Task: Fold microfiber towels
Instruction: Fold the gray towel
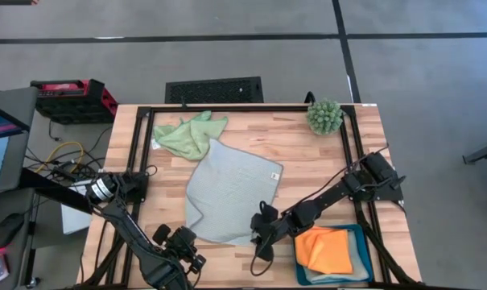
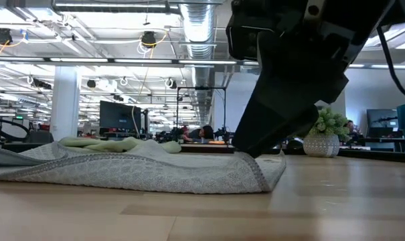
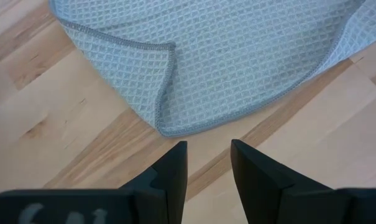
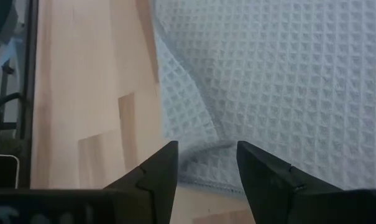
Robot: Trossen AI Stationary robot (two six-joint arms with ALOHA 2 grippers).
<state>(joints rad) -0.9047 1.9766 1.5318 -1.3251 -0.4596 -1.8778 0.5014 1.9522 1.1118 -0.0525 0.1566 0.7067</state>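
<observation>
From above, I see the blue-grey towel (image 1: 224,192) spread in the frame's centre, the light green towel (image 1: 191,134) crumpled at upper left, the orange towel (image 1: 324,247) in the teal tray (image 1: 361,259) at lower right. At table height, the right gripper (image 2: 256,152) meets the cloth's edge. My left gripper (image 3: 209,163) waits narrowly parted – just short of its corner. The right wrist shows open fingers (image 4: 163,168) astride the hem – closing shallow, I may pinch nothing.

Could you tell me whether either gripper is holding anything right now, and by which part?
Nothing is held: both the left gripper and right gripper are open at the blue-grey towel's near edge.
</observation>
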